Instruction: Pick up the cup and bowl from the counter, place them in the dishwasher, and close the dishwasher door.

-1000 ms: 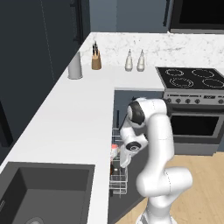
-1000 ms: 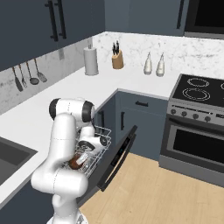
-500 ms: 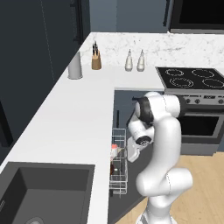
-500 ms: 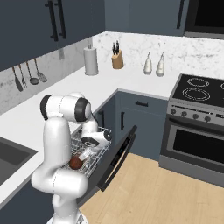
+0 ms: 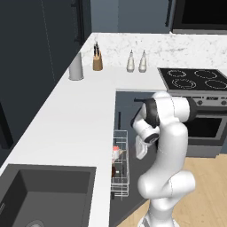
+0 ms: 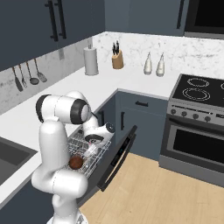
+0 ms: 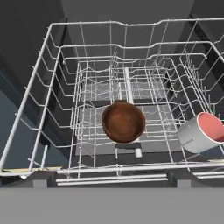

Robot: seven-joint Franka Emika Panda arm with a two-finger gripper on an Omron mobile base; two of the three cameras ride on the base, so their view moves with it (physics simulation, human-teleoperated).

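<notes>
Soft, even rendered light fills both base views, with no glare and no hard shadows. The counter (image 5: 66,128) reads bright white, while the cabinets toward ten o'clock stay dim. In the hand view the wire rack (image 7: 57,87) is sharp against a dark interior, darkest toward nine o'clock. Edges look slightly jagged, with no blur or bending.
</notes>
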